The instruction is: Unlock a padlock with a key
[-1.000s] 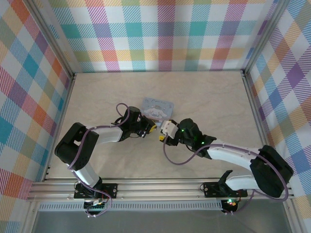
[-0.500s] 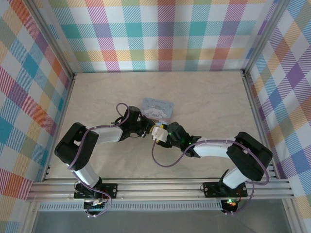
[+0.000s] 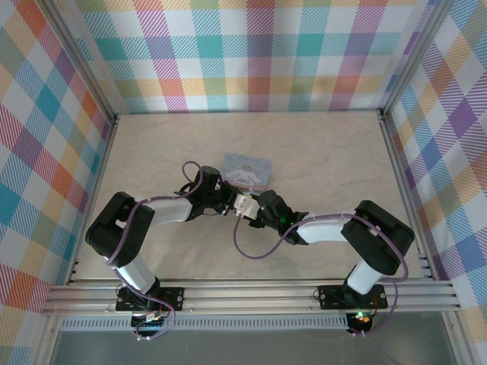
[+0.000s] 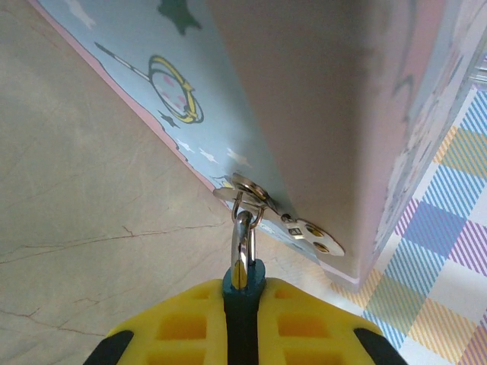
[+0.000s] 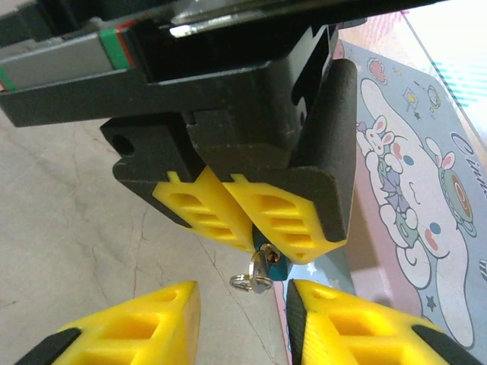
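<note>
A pale, marbled table (image 3: 327,152) carries a single pale blue tin (image 3: 247,168), lying flat near its middle and slightly askew, a white cartoon rabbit facing up; fine cracks vein the tabletop.

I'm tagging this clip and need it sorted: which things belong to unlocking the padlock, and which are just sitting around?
Part of the job:
- padlock, clamped in the left hand
- key, at the padlock's lower end
- right hand, open either side of the key

Just there:
- pale blue cartoon tin, whose hasp carries the padlock
- table
- plaid walls
</note>
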You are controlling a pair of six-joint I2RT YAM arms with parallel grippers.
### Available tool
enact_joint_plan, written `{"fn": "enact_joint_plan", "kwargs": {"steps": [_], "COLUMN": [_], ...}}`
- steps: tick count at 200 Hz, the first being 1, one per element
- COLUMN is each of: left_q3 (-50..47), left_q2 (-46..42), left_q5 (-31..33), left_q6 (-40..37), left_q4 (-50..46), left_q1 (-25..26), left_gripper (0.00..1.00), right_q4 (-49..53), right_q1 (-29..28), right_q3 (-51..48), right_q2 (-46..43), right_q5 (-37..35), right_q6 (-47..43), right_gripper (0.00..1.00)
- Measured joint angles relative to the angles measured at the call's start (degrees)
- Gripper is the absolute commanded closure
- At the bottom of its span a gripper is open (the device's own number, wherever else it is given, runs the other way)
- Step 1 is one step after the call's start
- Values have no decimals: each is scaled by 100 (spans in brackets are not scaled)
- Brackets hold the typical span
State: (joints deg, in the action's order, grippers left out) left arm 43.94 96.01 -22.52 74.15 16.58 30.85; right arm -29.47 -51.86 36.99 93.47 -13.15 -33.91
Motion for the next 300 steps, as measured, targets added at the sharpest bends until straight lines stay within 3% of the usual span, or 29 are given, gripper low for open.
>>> {"fn": "enact_joint_plan", "kwargs": {"steps": [103, 176, 300], "left_q3": [4, 4, 4], "left_q2": [2, 2, 2], "left_q5": [-17, 26, 22], "left_q6": [2, 11, 46], "left_q4": [0, -2, 22], "left_q1": [0, -20, -20], "left_gripper": [100, 100, 100], "right_q4": [-173, -240, -437], "right_q1": [0, -35, -28], "right_q3": [118, 201, 127], "right_q2": [251, 358, 361], "right_q5": [-214, -431, -396], "right_q6": [63, 400, 2433], "right_gripper": [82, 100, 100]}}
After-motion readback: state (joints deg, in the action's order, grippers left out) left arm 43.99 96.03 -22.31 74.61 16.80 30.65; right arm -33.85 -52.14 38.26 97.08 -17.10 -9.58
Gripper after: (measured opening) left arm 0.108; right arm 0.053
